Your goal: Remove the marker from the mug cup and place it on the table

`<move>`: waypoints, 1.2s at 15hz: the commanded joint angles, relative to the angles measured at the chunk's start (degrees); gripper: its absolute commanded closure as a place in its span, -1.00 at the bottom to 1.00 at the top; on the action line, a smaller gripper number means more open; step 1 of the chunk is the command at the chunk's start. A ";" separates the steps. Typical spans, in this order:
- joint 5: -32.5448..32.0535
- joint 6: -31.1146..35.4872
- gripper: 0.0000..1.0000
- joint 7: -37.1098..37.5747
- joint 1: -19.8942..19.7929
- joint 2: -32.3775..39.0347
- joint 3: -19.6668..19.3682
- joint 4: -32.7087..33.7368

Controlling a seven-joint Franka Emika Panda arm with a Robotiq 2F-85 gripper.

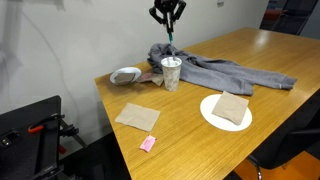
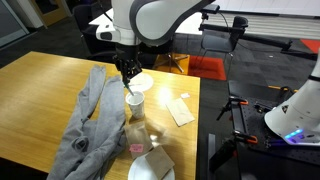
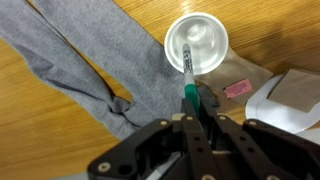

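The whitish-grey mug cup (image 1: 171,72) stands upright on the wood-grain table (image 1: 190,140), beside a grey cloth. It also shows in an exterior view (image 2: 136,105) and from above in the wrist view (image 3: 197,45). My gripper (image 1: 168,14) hangs well above the cup and is shut on the green marker (image 1: 172,37), which points down toward the cup. In the wrist view the marker (image 3: 189,85) runs from between the fingers (image 3: 195,108) toward the cup's open mouth, its tip inside the rim. The marker reaches into the cup in the exterior view.
A grey cloth (image 1: 220,72) lies across the table behind the cup. A shallow white bowl (image 1: 126,75) sits next to the cup. A white plate (image 1: 226,110) holds a brown napkin. Another napkin (image 1: 137,117) and a pink block (image 1: 148,144) lie near the front edge.
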 commanded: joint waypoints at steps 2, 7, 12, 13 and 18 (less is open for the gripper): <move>2.12 1.11 0.94 2.96 -0.22 -8.43 0.25 -6.39; 2.41 0.37 0.94 4.53 0.33 -15.63 -0.53 -11.27; 0.80 1.19 0.94 8.06 1.19 -20.80 -1.76 -17.53; 1.11 1.04 0.94 8.58 1.09 -21.58 -2.02 -18.44; 1.38 1.70 0.94 16.09 0.52 -24.69 -4.51 -23.57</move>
